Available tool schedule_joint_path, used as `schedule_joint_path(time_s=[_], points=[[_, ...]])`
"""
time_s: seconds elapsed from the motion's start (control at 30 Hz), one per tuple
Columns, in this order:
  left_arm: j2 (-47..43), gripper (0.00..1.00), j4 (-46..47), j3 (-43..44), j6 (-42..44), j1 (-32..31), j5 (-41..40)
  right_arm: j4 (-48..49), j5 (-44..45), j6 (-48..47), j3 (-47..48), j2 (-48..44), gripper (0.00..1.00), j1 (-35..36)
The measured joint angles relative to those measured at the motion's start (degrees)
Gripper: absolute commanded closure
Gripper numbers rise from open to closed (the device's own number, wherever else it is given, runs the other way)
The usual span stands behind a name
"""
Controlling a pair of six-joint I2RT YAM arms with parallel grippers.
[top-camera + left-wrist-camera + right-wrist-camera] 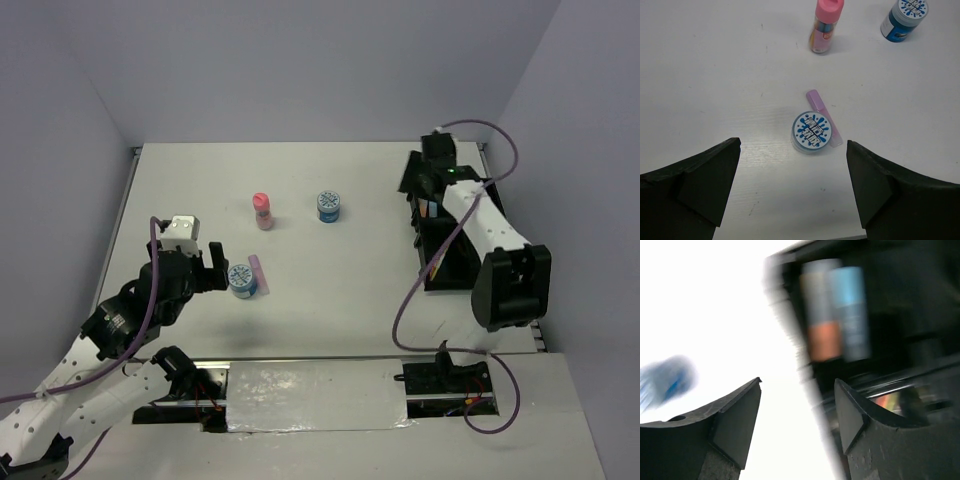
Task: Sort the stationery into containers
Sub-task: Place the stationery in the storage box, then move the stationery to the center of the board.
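Right wrist view smeared; organiser tray mostly covered from above.
Right wrist: tray at 1 o'clock motion-blurred, orange marker and blue marker in it soft streaks; blue smudge at 9 o'clock unidentifiable, cut by edge. Top view: right arm overlies tray, contents too small to tell, right claw lost against it. Left wrist: far tub at 1 o'clock, pink bottle at 12 clipped by top edge; near tub covers part of purple marker.

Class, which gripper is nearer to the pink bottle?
Left. The left gripper is at the near tub, close by the pink bottle; the right gripper is far across the table at the black tray.
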Motion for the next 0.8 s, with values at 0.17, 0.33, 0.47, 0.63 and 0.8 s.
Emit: schedule_joint_path(time_s=[0.17,0.33,0.47,0.63,0.8], points=[[0.4,0.01,-1.8,0.1,-2.1,0.3,-5.3,2.6,-0.7,-3.5,-0.5,-7.3,0.29,22.7],[-1.1,0.01,-4.7,0.9,-4.9,1.4,-10.8,5.4,1.2,-2.0,-3.8,-7.3,0.30,46.1],[-3.6,0.01,-4.8,1.0,-5.1,1.6,-11.7,5.6,3.0,0.3,-3.6,-1.4,0.32,53.1],[-3.3,0.01,-4.7,1.0,-5.0,1.6,-11.4,4.5,4.0,2.4,1.9,10.7,0.35,54.8],[-2.0,0.01,-4.7,1.0,-4.8,1.6,-10.8,3.6,4.0,3.2,10.3,20.7,0.35,56.4]])
